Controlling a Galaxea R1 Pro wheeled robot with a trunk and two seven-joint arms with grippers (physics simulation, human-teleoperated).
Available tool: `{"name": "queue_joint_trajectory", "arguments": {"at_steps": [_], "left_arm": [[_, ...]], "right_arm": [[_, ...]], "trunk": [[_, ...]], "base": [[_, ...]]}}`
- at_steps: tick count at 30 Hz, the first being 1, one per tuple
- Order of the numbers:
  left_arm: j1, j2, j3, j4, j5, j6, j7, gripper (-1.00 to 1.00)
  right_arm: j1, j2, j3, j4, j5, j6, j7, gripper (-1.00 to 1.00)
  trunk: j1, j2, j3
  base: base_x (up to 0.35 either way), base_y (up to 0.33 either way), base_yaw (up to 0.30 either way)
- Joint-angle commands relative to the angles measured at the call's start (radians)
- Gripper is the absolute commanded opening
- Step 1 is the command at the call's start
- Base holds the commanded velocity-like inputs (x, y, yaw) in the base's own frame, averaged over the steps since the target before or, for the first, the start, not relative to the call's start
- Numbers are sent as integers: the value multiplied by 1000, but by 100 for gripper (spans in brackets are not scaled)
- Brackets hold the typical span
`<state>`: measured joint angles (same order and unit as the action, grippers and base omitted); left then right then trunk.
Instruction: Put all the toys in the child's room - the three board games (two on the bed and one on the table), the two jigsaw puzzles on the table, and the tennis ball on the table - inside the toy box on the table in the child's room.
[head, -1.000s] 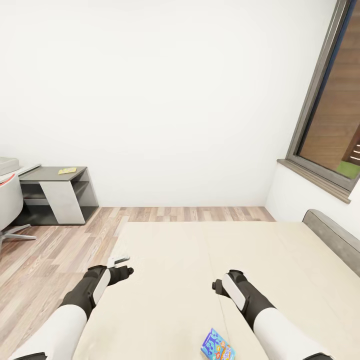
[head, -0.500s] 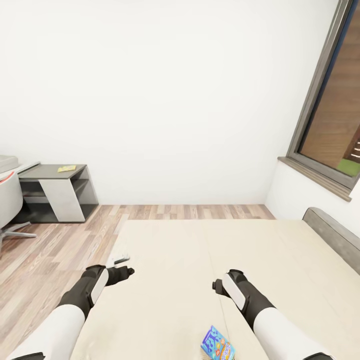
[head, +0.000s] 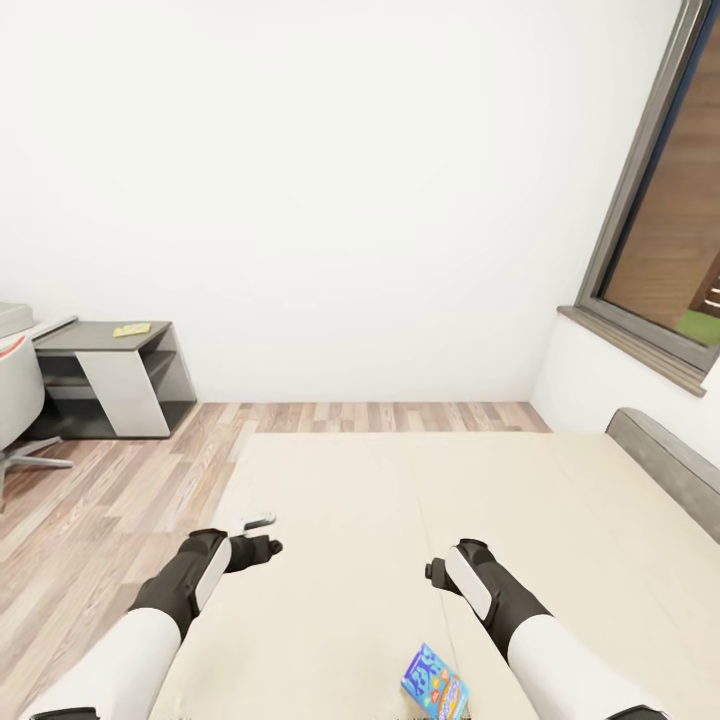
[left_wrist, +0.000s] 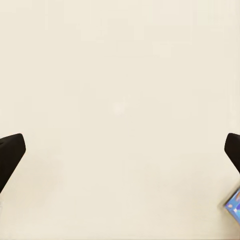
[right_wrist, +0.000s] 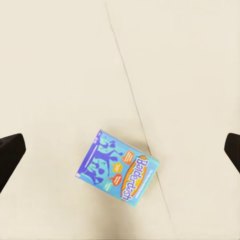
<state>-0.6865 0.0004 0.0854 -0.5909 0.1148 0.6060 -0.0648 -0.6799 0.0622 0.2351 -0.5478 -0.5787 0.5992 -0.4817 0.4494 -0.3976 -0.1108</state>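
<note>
A blue board game (head: 435, 685) with a busy printed lid lies flat on the cream bed (head: 400, 500), near its front edge and between my two arms. Seen along the right wrist, the same board game (right_wrist: 120, 171) lies below my right gripper (right_wrist: 120, 150), whose dark fingertips (right_wrist: 10, 150) stand far apart, open and empty. My left gripper (left_wrist: 120, 150) is open too, over bare bed cover, with a corner of the blue board game (left_wrist: 234, 205) at the picture's edge. In the head view the left gripper (head: 258, 545) and right gripper (head: 437, 575) hover over the bed.
A dark grey low shelf unit (head: 110, 385) with a yellow item (head: 132, 329) on top stands at the far left wall, beside a chair (head: 15, 400) and a pale table edge (head: 45, 330). Wood floor (head: 90, 500) lies left of the bed. A grey headboard (head: 665, 470) and window (head: 670, 220) are on the right.
The whole head view has shifted a little, so the camera moved. My left arm has swung slightly right, further over the bed. The blue board game has not moved.
</note>
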Motion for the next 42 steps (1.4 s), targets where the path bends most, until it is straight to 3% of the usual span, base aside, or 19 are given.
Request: {"name": "queue_joint_trajectory", "arguments": {"at_steps": [1, 14, 42], "left_arm": [[-1, -1, -4, -1, 7, 6, 0, 100], [-1, -6, -15, -1, 8, 6, -1, 100], [-1, -7, -16, -1, 8, 5, -1, 100]], "right_arm": [[-1, -1, 6, -1, -10, 2, -10, 100], [0, -2, 6, -1, -12, 1, -6, 100], [3, -3, 7, 1, 1, -3, -6, 100]], "trunk": [[1, -2, -4], [1, -2, -23], [1, -2, -25]], "base": [[0, 0, 0], [0, 0, 0], [0, 0, 0]]}}
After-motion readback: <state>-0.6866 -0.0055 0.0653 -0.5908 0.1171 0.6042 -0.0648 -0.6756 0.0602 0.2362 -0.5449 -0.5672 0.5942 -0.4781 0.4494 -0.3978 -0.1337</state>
